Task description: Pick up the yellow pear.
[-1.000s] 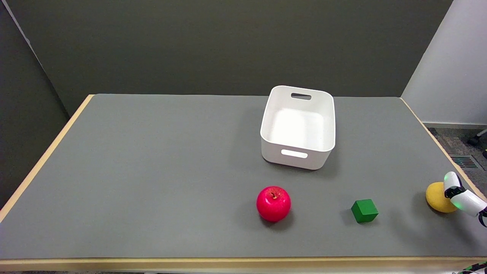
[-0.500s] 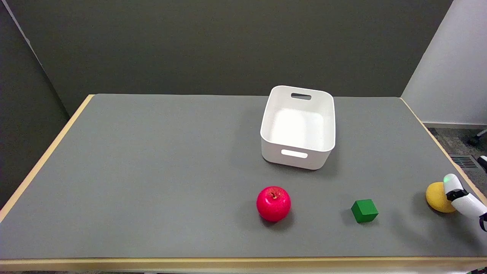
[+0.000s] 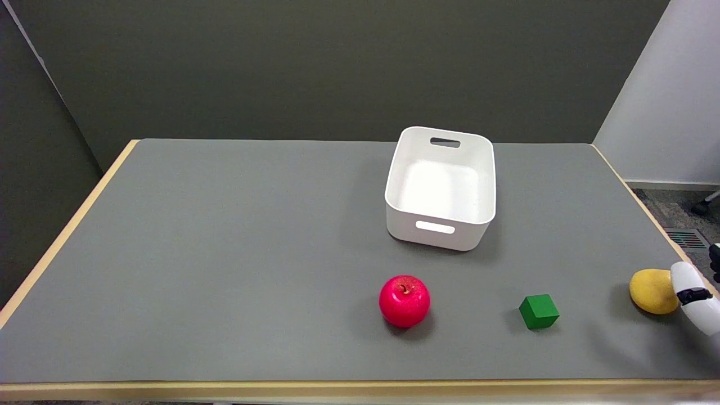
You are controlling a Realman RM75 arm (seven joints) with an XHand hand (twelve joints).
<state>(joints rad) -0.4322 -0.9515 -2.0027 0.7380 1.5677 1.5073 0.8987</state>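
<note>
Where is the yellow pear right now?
In the head view the yellow pear lies on the grey table near its right edge, right of the green cube, with the robot's right hand just beside it.

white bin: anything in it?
Empty. The white bin stands upright on the table, and its bare white floor shows through the open top.

Yellow pear (image 3: 652, 291), plain. Red apple (image 3: 404, 301), glossy, dark stem. Green cube (image 3: 539, 311), solid colour. White bin (image 3: 440, 188), unpatterned. Grey table (image 3: 225, 253), tan wood edge. Right hand (image 3: 699, 301) white, black band. Dark olive wall (image 3: 337, 67).
</note>
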